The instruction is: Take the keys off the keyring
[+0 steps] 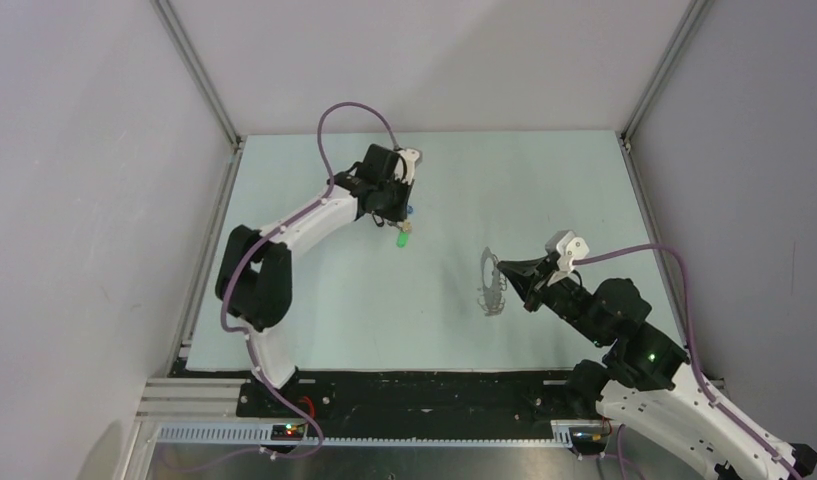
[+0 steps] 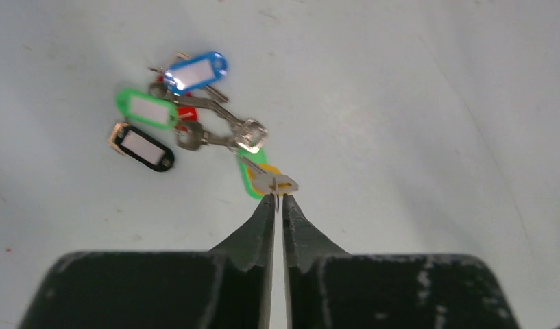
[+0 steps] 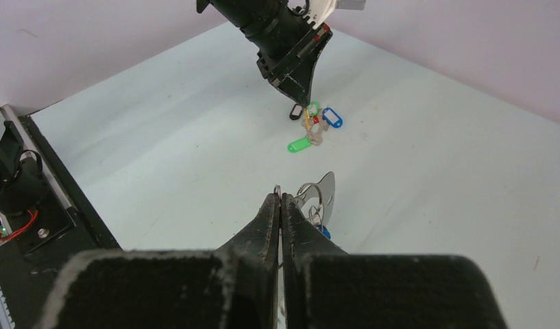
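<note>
My left gripper (image 2: 278, 199) is shut on the thin ring of a silvery key (image 2: 271, 181) with an orange tag, above a green tag (image 2: 251, 179). Just beyond it, loose keys lie in a pile on the table: a blue tag (image 2: 195, 72), a green tag (image 2: 145, 110) and a black tag (image 2: 141, 147). My right gripper (image 3: 281, 197) is shut on a small silvery ring of the keyring (image 3: 326, 195), held upright well above the table; a blue tag (image 3: 323, 232) hangs from it. From above, the keyring (image 1: 492, 285) is at the right gripper (image 1: 504, 272), far from the left gripper (image 1: 400, 220).
The pale table (image 1: 314, 300) is enclosed by grey walls at the back and sides. A black rail with wiring (image 1: 404, 395) runs along the near edge. In the right wrist view the left arm (image 3: 284, 34) stands over the key pile (image 3: 314, 127).
</note>
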`<action>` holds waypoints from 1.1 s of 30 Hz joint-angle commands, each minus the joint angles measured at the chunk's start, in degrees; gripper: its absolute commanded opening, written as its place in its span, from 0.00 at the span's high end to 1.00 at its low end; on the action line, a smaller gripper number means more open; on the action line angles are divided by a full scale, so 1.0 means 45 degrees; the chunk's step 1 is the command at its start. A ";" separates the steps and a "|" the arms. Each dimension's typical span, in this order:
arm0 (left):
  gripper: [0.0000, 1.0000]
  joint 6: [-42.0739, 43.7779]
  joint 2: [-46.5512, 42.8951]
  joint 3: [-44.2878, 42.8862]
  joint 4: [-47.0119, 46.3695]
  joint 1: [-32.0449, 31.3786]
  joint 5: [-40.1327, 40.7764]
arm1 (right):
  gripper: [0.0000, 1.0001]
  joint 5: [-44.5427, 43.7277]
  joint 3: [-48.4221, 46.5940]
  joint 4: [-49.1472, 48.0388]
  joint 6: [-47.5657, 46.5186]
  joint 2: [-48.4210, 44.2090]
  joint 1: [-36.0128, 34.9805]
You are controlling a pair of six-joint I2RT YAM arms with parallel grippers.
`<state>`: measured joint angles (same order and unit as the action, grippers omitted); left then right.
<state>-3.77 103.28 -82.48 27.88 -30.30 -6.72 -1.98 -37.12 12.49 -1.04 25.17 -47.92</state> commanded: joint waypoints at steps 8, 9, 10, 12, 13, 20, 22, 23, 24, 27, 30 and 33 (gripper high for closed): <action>0.01 -0.1235 -0.0773 -0.1130 -0.1212 0.0660 0.1426 | 1.00 -0.1202 -0.0338 0.0034 0.0714 0.0576 0.0758; 0.00 -0.1262 -0.1111 -0.0882 -0.1229 0.0660 0.1381 | 1.00 -0.1055 -0.0421 0.0070 0.0804 0.1022 0.1145; 0.00 -0.1269 -0.1852 -0.0542 -0.1231 0.0660 0.1326 | 1.00 -0.0891 -0.0490 0.0065 0.0945 0.1269 0.1337; 0.00 -0.1271 -0.3120 0.0244 -0.1200 0.0660 0.1416 | 1.00 -0.0767 -0.0576 -0.0021 0.1121 0.2050 0.2071; 0.00 -0.1198 -0.3583 0.0536 -0.1211 0.0660 0.1435 | 1.00 -0.0648 -0.0656 -0.0080 0.1184 0.2607 0.2655; 0.00 -0.1845 -0.8063 0.3800 -0.0571 0.0768 0.3990 | 1.00 0.2121 -0.1528 -0.1879 0.2107 0.6366 0.6437; 0.00 -0.1421 -0.8928 0.4381 -0.0105 0.0776 0.3891 | 0.98 0.2515 -0.2101 -0.2403 0.2223 0.7406 0.7144; 0.00 -0.1395 -0.9212 0.4567 -0.0045 0.0767 0.4139 | 0.90 0.2620 -0.2345 -0.2501 0.2238 0.7703 0.7454; 0.00 -0.1478 -0.9766 0.4995 0.0001 0.0770 0.4349 | 0.68 0.2694 -0.2880 -0.2605 0.2289 0.8258 0.7547; 0.00 -0.2010 -1.0913 0.5639 -0.0065 0.0827 0.5650 | 0.19 0.2022 -0.3790 -0.2572 0.2837 0.8610 0.7705; 0.00 -0.2840 -1.1261 0.5800 -0.0084 0.0821 0.6690 | 0.01 0.1362 -0.4133 -0.2544 0.3024 0.7793 0.7725; 0.00 -0.3579 -1.1662 0.5932 -0.0097 0.0825 0.7623 | 0.01 0.0599 -0.4142 -0.1930 0.3221 0.6447 0.7807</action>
<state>-13.72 53.54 -55.92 28.86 -26.96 18.92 5.15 -52.97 4.51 11.18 61.95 -13.37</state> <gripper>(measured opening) 0.995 0.991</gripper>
